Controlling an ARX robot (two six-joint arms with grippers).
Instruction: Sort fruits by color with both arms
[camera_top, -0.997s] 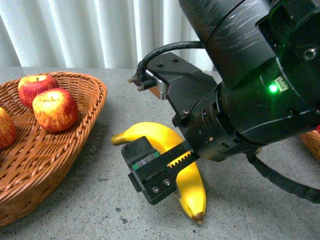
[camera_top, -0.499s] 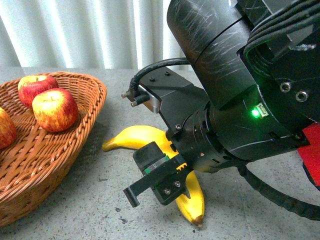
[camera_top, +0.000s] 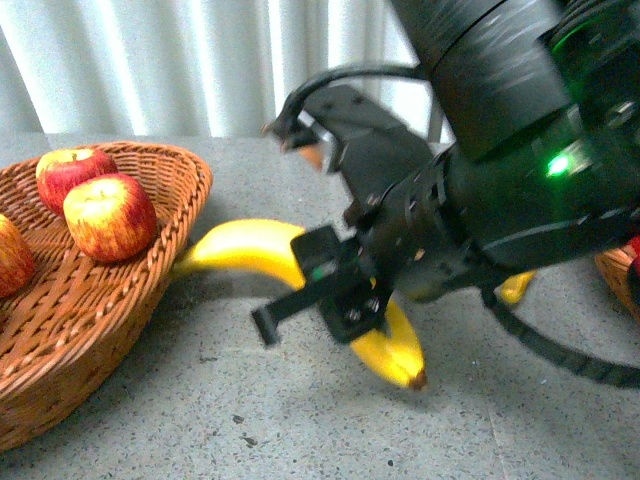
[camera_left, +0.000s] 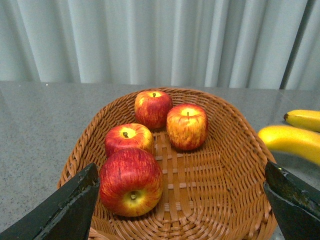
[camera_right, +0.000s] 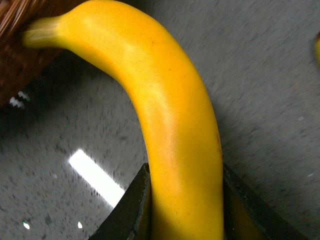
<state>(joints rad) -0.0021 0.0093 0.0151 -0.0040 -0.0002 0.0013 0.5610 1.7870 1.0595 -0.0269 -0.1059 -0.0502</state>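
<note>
Nearer the basket (camera_top: 120, 300) than before, the banana (camera_top: 240, 245), right tool (camera_right: 184, 190) pinched tight around its middle.

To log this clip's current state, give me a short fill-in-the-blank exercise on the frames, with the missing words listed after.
1. The right gripper is shut on a ____.
2. The wicker basket holds ____ apples.
3. The left gripper faces the basket, empty, with its jaws ____.

Missing words: banana; four; open.
</note>
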